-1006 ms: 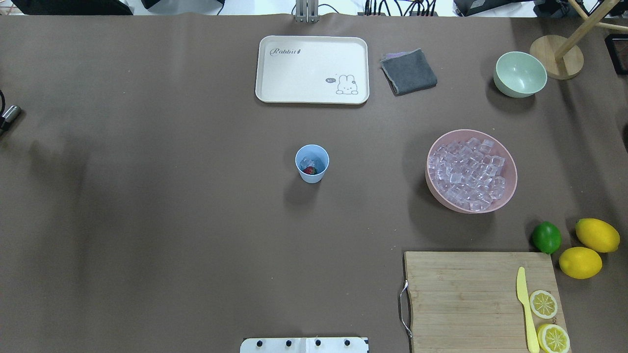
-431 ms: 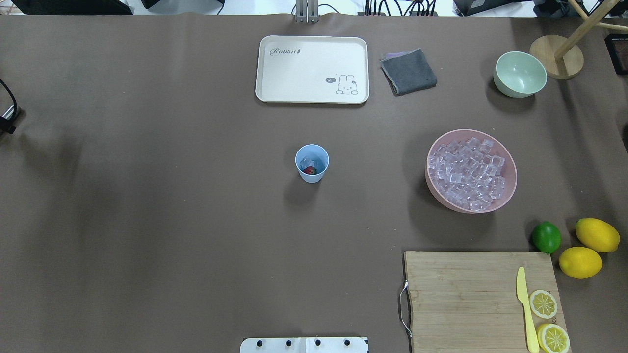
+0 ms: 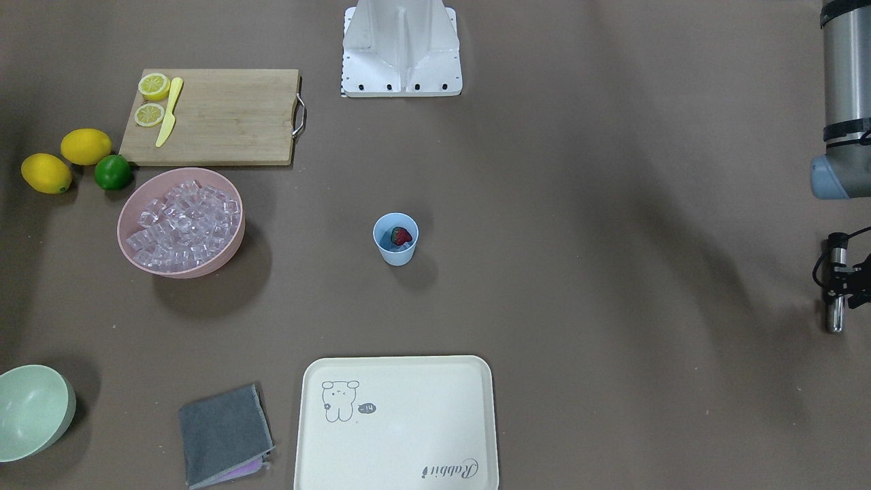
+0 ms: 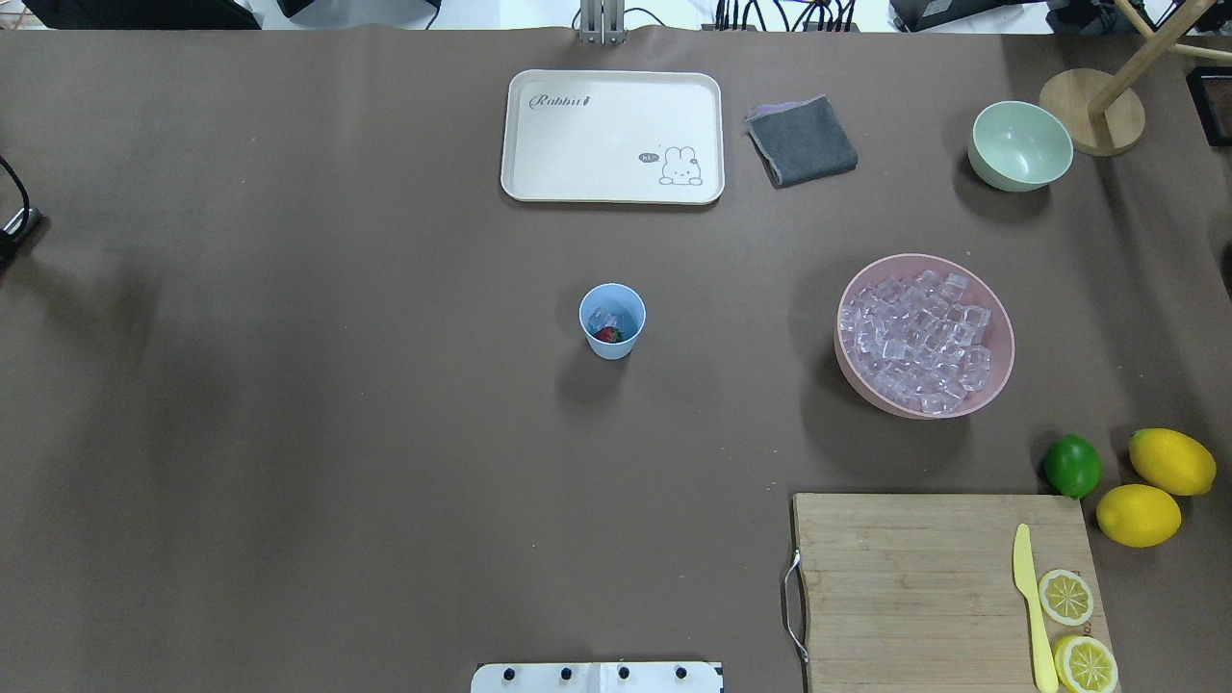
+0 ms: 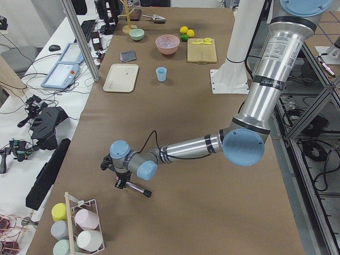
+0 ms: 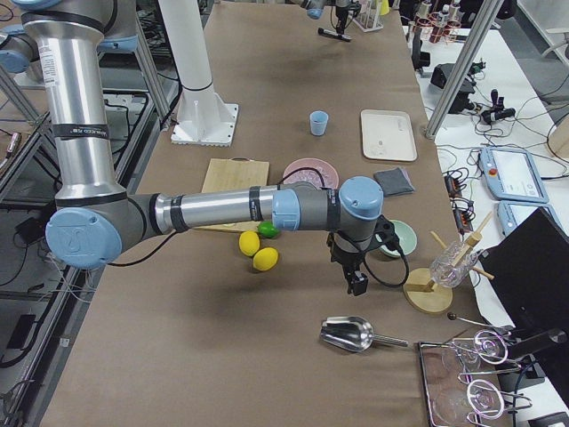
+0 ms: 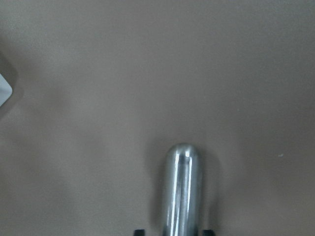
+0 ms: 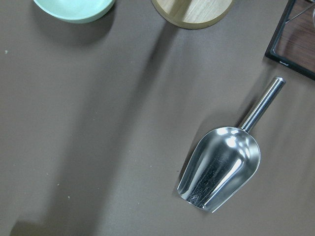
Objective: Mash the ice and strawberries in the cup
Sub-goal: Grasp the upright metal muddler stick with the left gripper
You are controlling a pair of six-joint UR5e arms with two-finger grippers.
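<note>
The light blue cup (image 4: pixel 612 320) stands upright mid-table, also seen in the front view (image 3: pixel 395 239). Inside it lie a red strawberry (image 4: pixel 607 335) and a little clear ice (image 4: pixel 603 317). More ice (image 4: pixel 914 337) fills the pink bowl (image 4: pixel 1007 337). Far off at the table's left end, my left gripper (image 3: pixel 840 282) is closing on a shiny metal rod (image 7: pixel 182 191), held low over bare table. My right gripper (image 6: pixel 356 271) hangs at the right end above a metal scoop (image 8: pixel 221 169); I cannot tell whether it is open or shut.
A cream tray (image 4: pixel 612 135), grey cloth (image 4: pixel 801 141) and pale green bowl (image 4: pixel 1020 144) line the far side. The cutting board (image 4: pixel 905 577) carries a yellow knife and lemon slices, with a lime and two lemons beside it. A cup rack (image 5: pixel 74 228) stands near the left gripper.
At the overhead view's left edge, the visible bit of the left gripper and rod has shifted slightly. Everything else on the table is unmoved.
</note>
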